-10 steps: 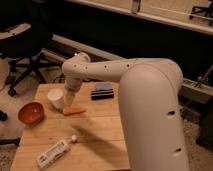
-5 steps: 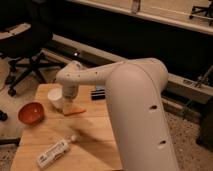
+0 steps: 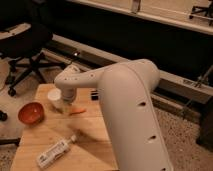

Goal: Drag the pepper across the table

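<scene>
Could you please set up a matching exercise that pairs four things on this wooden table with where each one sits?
Things:
1. small orange-red tapered pepper
2. round red-orange bowl
3. white plastic bottle
4. white cup

Places, as seen in the picture:
A. by the left edge of the light wooden table
B. lying flat near the front edge
C. just right of the gripper, mid-table
D. toward the far left corner, just left of the gripper

Pairs: 1-C, 2-A, 3-B, 4-D.
</scene>
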`<action>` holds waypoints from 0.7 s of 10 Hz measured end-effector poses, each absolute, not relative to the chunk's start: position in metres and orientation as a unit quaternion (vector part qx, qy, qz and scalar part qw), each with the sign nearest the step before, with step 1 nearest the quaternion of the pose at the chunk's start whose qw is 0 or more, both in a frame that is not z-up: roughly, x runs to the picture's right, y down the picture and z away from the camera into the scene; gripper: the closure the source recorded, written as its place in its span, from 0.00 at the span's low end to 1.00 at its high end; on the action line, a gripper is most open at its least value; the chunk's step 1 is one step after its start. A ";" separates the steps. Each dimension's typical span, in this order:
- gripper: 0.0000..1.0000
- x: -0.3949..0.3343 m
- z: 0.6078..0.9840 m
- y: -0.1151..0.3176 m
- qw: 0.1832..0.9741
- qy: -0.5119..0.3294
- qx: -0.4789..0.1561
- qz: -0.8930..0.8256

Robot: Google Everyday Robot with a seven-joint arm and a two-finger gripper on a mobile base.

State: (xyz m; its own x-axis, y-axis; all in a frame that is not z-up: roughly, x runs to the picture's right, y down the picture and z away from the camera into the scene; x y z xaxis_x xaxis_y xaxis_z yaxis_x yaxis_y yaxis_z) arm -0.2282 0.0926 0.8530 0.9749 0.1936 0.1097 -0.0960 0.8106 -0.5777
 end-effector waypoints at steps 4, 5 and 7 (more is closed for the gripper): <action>0.20 -0.246 0.857 0.114 0.944 -0.076 -0.319 0.044; 0.20 -0.246 0.861 0.117 0.942 -0.072 -0.325 0.043; 0.20 -0.244 0.869 0.120 0.940 -0.065 -0.330 0.048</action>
State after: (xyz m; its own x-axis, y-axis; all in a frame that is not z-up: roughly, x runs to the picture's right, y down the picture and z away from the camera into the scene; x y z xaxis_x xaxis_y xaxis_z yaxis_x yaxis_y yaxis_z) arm -0.2443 0.1197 0.8690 0.9868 0.1340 0.0911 -0.0475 0.7769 -0.6278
